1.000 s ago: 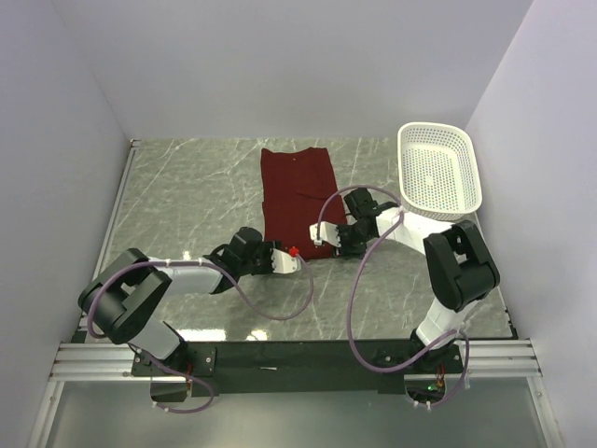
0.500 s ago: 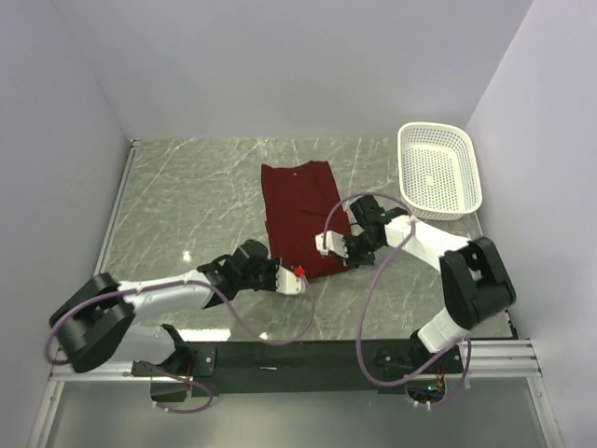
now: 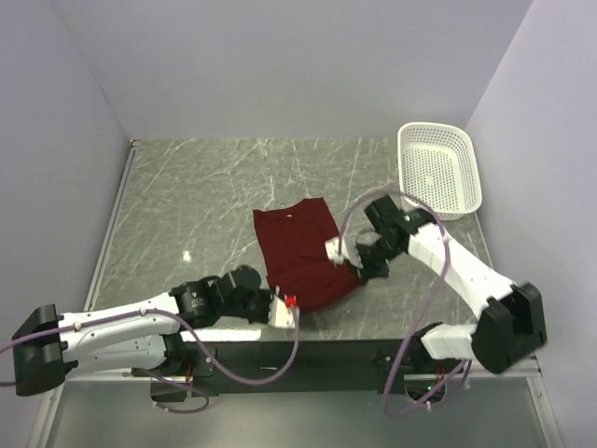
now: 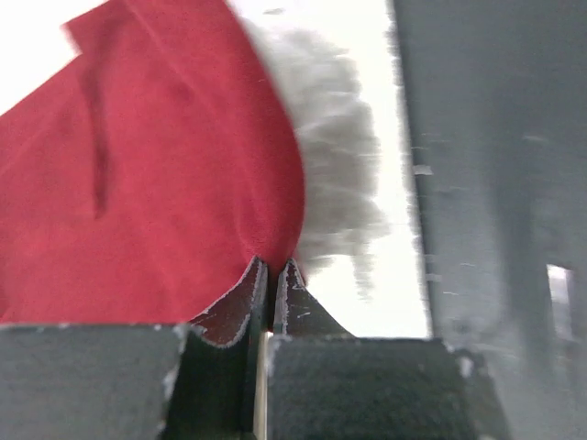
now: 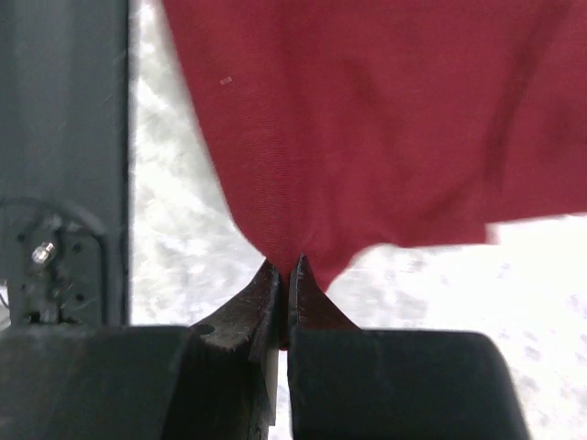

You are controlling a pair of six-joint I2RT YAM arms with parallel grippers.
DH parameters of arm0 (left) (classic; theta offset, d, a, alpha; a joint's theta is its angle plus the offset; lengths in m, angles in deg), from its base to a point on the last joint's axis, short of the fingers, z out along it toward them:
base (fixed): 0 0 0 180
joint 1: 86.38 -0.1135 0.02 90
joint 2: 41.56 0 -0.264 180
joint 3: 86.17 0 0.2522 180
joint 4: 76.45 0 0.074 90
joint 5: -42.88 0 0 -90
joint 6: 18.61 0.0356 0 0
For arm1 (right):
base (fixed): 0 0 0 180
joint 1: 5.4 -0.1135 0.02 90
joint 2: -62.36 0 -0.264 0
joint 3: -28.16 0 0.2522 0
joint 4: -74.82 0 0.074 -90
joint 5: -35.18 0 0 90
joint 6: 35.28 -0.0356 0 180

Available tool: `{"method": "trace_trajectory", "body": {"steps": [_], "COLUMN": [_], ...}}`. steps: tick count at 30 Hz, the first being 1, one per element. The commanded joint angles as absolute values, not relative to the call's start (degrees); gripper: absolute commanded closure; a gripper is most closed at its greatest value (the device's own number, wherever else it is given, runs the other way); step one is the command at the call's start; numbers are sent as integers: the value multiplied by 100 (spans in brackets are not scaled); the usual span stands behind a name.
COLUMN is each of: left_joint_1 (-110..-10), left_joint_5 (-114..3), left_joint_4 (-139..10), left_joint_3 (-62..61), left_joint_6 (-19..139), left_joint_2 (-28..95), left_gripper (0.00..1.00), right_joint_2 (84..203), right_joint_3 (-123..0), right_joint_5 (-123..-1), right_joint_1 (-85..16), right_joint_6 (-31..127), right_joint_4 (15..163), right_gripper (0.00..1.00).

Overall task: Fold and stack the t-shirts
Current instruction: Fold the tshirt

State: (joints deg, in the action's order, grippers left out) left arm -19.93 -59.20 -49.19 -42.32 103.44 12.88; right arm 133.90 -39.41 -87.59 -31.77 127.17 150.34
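**A:** What is the left gripper (image 4: 272, 271) doing?

**B:** Its jaws are pressed together on a pinch of the t-shirt (image 3: 300, 254). From the tips the red cloth fans out ahead and to the left. To their right is bare table (image 3: 187, 205), with a blurred shadow beside the cloth.

**A:** Where does the shirt lie?

**B:** Only its far end is on the table; the near end is held up between the two grippers. Its near corner is in the left jaws, and its collar end points away from both.

**A:** And the right gripper (image 5: 285, 268)?

**B:** Its jaws are nipped tight on the shirt's right edge. The cloth narrows to a V at the tips and spreads wide ahead of them.

**A:** Anything further right?

**B:** A white basket (image 3: 405, 170) stands beyond the right jaws, off to their right. It is well apart from the shirt.
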Motion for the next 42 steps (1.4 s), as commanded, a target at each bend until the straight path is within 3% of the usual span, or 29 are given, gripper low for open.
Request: {"method": "trace_trajectory", "body": {"steps": [1, 7, 15, 23, 38, 39, 42], "left_joint_1": [-2963, -4592, -5473, -5641, -5826, -5826, -5826], "left_joint_5": [-5669, -5776, -5750, -5345, -5152, -5134, -4941], "left_joint_4": [-5458, -6233, -6944, -7367, -7359, -7350, -7411], "left_joint_3": [-4191, -3831, -2847, -2732, -2451, -2433, -2293], "left_joint_6": [10548, 10839, 10830, 10751, 10576, 10567, 10418], "left_joint_2": [1258, 2057, 3727, 4053, 4730, 4748, 4862], "left_gripper": [100, 99, 99, 99, 99, 99, 82], "right_joint_2": [14247, 16066, 17581, 17635, 18136, 18153, 18258], "right_joint_3": [-5018, -7048, -8824, -8624, -8853, -8870, -8958], "right_joint_5": [-8743, -8628, -8348, -8075, -7794, -7776, -7575], "right_joint_1": [-3106, -3045, -3045, -3036, -3027, -3036, -3044], "right_joint_6": [11775, 11037, 10114, 9516, 9033, 8971, 8699], "right_joint_4": [14308, 13991, 13649, 12560, 12296, 12260, 12146], "right_gripper": [100, 100, 100, 100, 100, 100, 97]}}
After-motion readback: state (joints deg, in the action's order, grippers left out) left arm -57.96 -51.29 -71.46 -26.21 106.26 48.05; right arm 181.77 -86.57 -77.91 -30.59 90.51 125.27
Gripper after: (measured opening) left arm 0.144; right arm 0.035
